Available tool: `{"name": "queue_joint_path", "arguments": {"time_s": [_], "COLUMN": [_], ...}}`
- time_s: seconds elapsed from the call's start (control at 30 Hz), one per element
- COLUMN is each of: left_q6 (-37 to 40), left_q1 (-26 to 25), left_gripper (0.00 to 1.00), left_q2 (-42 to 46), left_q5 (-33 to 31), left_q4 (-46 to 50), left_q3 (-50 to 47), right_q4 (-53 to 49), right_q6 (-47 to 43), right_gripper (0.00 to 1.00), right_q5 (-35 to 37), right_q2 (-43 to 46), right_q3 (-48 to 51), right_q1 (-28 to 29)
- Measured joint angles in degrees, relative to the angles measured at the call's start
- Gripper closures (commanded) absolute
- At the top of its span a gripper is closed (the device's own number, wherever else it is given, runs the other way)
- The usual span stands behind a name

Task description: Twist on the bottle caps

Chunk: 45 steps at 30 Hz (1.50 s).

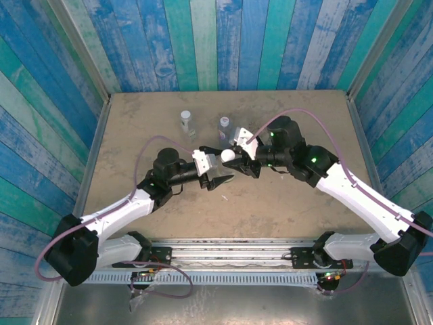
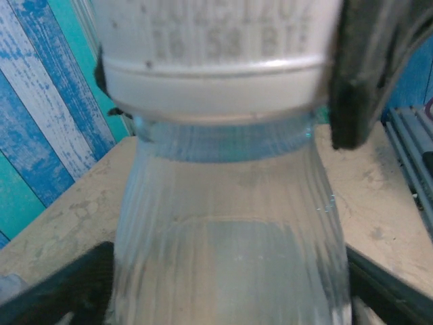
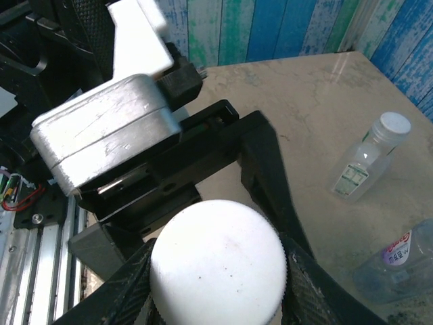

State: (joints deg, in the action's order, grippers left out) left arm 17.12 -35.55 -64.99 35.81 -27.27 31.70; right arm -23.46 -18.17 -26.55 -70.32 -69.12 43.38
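A: Nearest first. What's on the cap?
B: Right gripper [image 3: 216, 291] is clamped on the white cap [image 3: 215, 261], with a finger pressed to each side. In the left wrist view one of its fingers [image 2: 358, 68] lies against the cap's edge.
A: Cap is where?
B: On the neck of the plain bottle [image 2: 230, 223], level and seated down near the collar ring. The bottle is between the two arms, over mid-table. Lifted, not standing.
A: Left gripper?
B: Left gripper [image 1: 220, 181] has its jaws flanking the bottle's body, low down. Squeezing or let go, cannot tell. Contact isn't readable through the clear plastic.
A: Step?
B: Twisting this cap on. Late in the tightening, I'd judge, and likely the last bottle.
A: Next move needs?
B: The body held firm so it can't spin along. Then the right wrist rolls the cap tight, axis straight, no side push.
A: Farther back?
B: Green-label bottle [image 3: 369, 162] is upright on the table [image 3: 304, 101] with its own cap [image 3: 394, 123] on. Purple-label bottle [image 3: 396, 267] is near it. From above its top looks capped, but it's too small to be sure.
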Motion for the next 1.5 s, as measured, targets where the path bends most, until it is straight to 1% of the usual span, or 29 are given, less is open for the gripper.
{"name": "queue_joint_path", "arguments": {"time_s": [0.03, 0.1, 0.27, 0.4, 0.5, 0.63, 0.8, 0.93, 1.1, 1.23, 1.27, 1.3, 1.37, 1.5], "left_q6": [-0.37, -1.05, -5.53, -9.84, -12.98, -15.47, -15.43, -15.5, -15.69, -15.67, -15.67, -15.67, -15.67, -15.67], "left_q1": [-0.02, -0.02, -0.02, -0.02, -0.04, -0.83, -2.29, -2.43, -2.45, -2.45, -2.45, -2.45, -2.45, -2.45], "left_gripper": [0.01, 0.06, 0.06, 0.06, 0.06, 0.06, 0.06, 0.06, 0.06, 0.06, 0.06, 0.06, 0.06, 0.06], "left_q2": [0.0, 0.02, 0.33, 0.9, 0.87, 0.37, -2.45, -4.94, -6.03, -6.75, -6.78, -6.8, -6.8, -6.8], "left_q5": [-0.26, -0.9, -3.96, -7.48, -9.46, -12.9, -16.55, -18.82, -19.76, -20.22, -20.31, -20.33, -20.35, -20.39], "left_q4": [-0.09, -0.33, -5.4, -10.51, -13.92, -17.66, -18.71, -19.63, -20.68, -20.85, -20.87, -20.85, -20.74, -20.52], "left_q3": [0.02, 0.04, -1.57, -5.27, -7.96, -10.62, -10.73, -11.78, -12.52, -12.52, -12.52, -12.52, -12.52, -12.52], "right_q4": [0.02, -0.02, 1.57, 5.27, 9.01, 15.32, 22.53, 26.18, 29.03, 29.66, 29.88, 30.12, 30.42, 29.99], "right_q6": [0.11, 0.57, 2.43, 5.09, 6.93, 9.55, 11.13, 11.69, 12.22, 12.39, 12.39, 12.46, 12.57, 12.68], "right_gripper": [0.64, 0.65, 0.65, 0.64, 0.65, 0.64, 0.64, 0.63, 0.61, 0.58, 0.55, 0.5, 0.43, 0.37], "right_q5": [0.44, 1.7, 6.16, 9.4, 13.31, 18.49, 21.66, 22.08, 21.81, 21.4, 21.35, 21.22, 20.87, 20.48], "right_q2": [0.13, 0.55, 2.38, 3.34, 2.91, -0.31, -6.45, -12.31, -16.72, -17.68, -17.68, -17.7, -17.68, -17.7], "right_q3": [0.33, 1.16, 4.74, 8.85, 11.56, 12.76, 12.46, 10.91, 10.27, 10.27, 10.29, 10.27, 10.29, 10.05], "right_q1": [0.0, 0.02, -1.09, -4.24, -6.82, -10.1, -14.58, -16.85, -18.97, -19.65, -19.71, -19.82, -19.87, -19.96]}}
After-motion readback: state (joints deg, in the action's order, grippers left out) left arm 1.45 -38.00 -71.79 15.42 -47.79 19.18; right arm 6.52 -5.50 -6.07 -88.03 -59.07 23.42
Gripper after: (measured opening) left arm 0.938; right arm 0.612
